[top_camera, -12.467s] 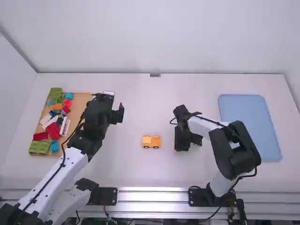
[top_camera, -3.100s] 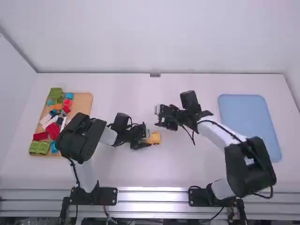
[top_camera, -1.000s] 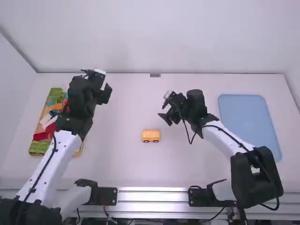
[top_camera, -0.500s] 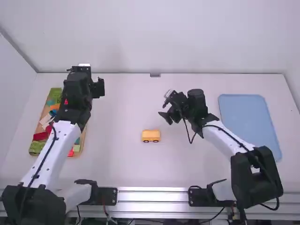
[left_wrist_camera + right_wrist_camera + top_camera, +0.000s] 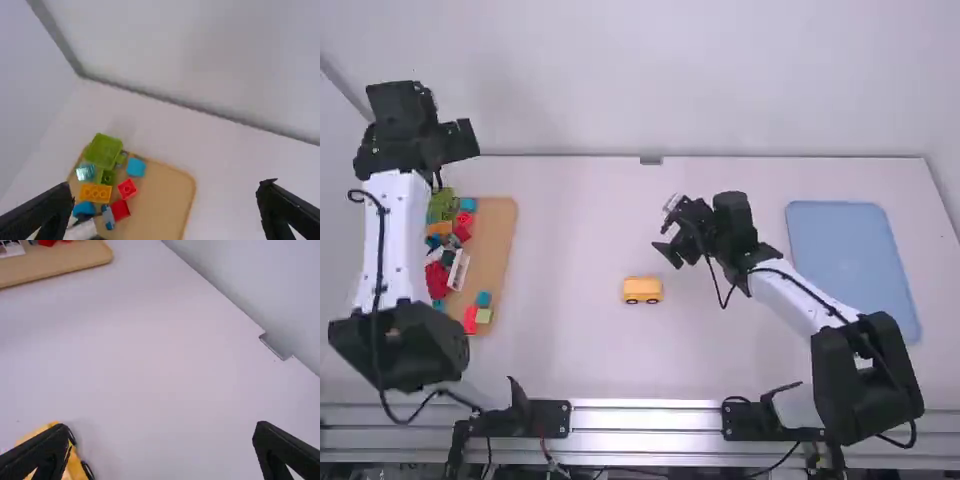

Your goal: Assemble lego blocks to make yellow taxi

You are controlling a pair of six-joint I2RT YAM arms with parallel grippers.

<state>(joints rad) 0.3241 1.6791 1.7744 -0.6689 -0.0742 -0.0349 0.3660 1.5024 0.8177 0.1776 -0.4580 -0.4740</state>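
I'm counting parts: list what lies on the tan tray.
On the tan tray lie blocks in green, blue, red, orange and white. The left arm hides its near left corner; whatever lies there cannot be seen.

Soft, bright light is falling evenly over the table (image 5: 570, 350); at six o'clock in the high view, the metal rail (image 5: 645, 420) is gleaming white.

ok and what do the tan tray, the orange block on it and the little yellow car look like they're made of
The tan tray looks like smooth, matte wood from its warm brown tone, though plastic is possible. The orange block seems hard, smooth plastic, given its even colour and round studs. The yellow car is probably smooth plastic too, evenly coloured and boxy.
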